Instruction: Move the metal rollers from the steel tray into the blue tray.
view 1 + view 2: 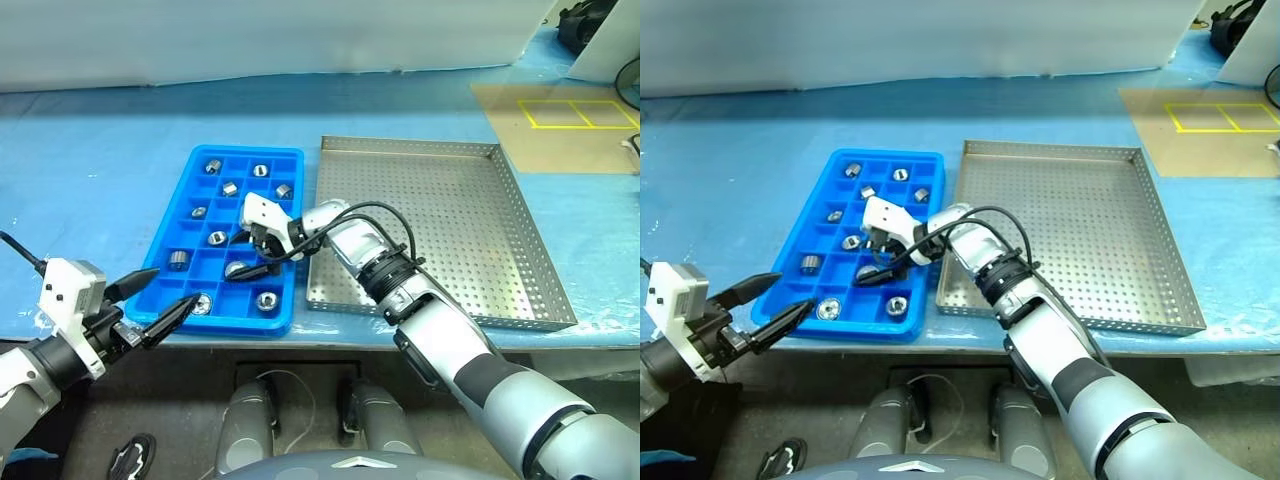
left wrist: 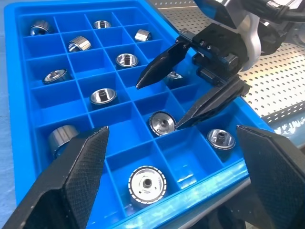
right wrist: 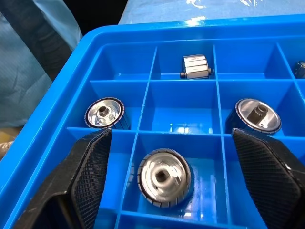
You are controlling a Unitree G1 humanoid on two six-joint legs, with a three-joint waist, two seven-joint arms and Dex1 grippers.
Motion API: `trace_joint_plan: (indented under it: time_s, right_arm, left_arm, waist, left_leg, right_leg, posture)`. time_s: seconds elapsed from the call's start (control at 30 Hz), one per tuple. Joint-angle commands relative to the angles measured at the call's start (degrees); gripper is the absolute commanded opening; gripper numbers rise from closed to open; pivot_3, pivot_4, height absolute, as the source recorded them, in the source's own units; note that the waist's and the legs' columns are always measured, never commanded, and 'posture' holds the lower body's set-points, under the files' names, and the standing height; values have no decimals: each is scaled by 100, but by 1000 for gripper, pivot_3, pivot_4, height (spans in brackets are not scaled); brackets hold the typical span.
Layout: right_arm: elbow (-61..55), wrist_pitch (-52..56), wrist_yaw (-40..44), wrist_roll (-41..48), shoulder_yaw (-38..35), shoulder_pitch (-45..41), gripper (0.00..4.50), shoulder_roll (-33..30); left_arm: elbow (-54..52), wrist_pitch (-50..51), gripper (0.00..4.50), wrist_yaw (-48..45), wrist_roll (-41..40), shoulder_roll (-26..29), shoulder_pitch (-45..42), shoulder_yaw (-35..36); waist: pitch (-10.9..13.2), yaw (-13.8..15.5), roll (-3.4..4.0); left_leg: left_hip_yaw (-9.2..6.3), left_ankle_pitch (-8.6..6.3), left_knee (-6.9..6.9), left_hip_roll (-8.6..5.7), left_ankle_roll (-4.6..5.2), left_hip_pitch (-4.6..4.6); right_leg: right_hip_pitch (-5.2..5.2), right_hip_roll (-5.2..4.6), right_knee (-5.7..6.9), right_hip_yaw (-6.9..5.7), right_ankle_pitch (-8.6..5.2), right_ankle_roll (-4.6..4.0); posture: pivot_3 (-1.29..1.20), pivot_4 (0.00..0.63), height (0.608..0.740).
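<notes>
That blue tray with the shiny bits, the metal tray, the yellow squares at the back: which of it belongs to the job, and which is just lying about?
Part of the job:
- metal rollers, sitting in compartments
- blue tray
- steel tray, no rollers visible in it
- right gripper, open over the blue tray
- left gripper, open at its near corner

Just lying about:
- blue table cover
- yellow taped rectangles

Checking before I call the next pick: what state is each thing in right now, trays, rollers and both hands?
steel tray: empty, no rollers on its perforated floor.
blue tray: partly filled, several compartments still bare.
metal rollers: all in blue tray compartments, one each.
right hand: open over the blue tray, a roller lying loose in the compartment at its fingertips.
left hand: open, holding nothing, at the blue tray's near corner.
</notes>
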Motion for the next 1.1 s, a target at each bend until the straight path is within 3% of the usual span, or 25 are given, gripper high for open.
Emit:
trace_joint_plan:
  time_s: [0.03,0.2,0.43,0.6,0.7,0.83,1.1]
  right_arm:
    - [-394,121,-38,269,-396,-249,3970,-74]
    - [-1088,630,207,971,-1224,-381,3970,-683]
    - [-2074,1376,54,1250,-1702,373,3970,-1876]
    - [-2813,1708,-823,1169,-2134,1204,3970,-2447]
    - [-2893,1786,-1649,1112,-2467,1558,3970,-2486]
    - [-3338,2080,-2002,1344,-2639,1895,3970,-2457]
    - [-3049,1730,-3139,1093,-2609,1879,3970,-1943]
  left_arm:
    - [-193,-70,4500,5,-22,91,-97,-224]
    - [169,-190,4500,286,232,37,-1037,-990]
    - [1308,-416,4500,118,796,5,-2785,-2016]
    - [2355,-812,4500,-142,1210,-281,-3929,-2574]
    - [3180,-1048,4500,-331,1431,-543,-4592,-2808]
    - [3920,-1194,4500,-679,1626,-719,-5107,-3034]
    - [4160,-1187,4500,-958,1825,-816,-5360,-3170]
  waist:
    - [1,-1,1]
    - [4,38,6]
    - [-9,-59,-14]
    - [-10,-276,-14]
    - [-11,-405,-13]
    - [-11,-656,-13]
    - [-10,-1135,-13]
  left_leg:
    - [0,0,0,0,0,2]
    - [1,3,1,-2,-5,16]
    - [4,6,3,-2,-8,72]
    - [3,7,6,-1,-4,36]
    - [3,6,15,-1,0,26]
    - [2,1,28,1,11,17]
    - [-10,-15,89,21,52,-32]
  right_leg:
    - [2,0,1,0,0,0]
    - [19,0,4,0,0,0]
    - [75,2,0,4,1,0]
    - [47,9,-5,7,5,-8]
    - [41,10,-4,7,7,-9]
    - [41,12,-8,7,7,-9]
    - [29,20,-11,-14,8,-8]
  posture:
    - [-210,150,740]
    - [-263,150,740]
    - [-403,150,740]
    - [-519,150,740]
    - [-590,150,740]
    - [-638,150,740]
    - [-639,150,740]
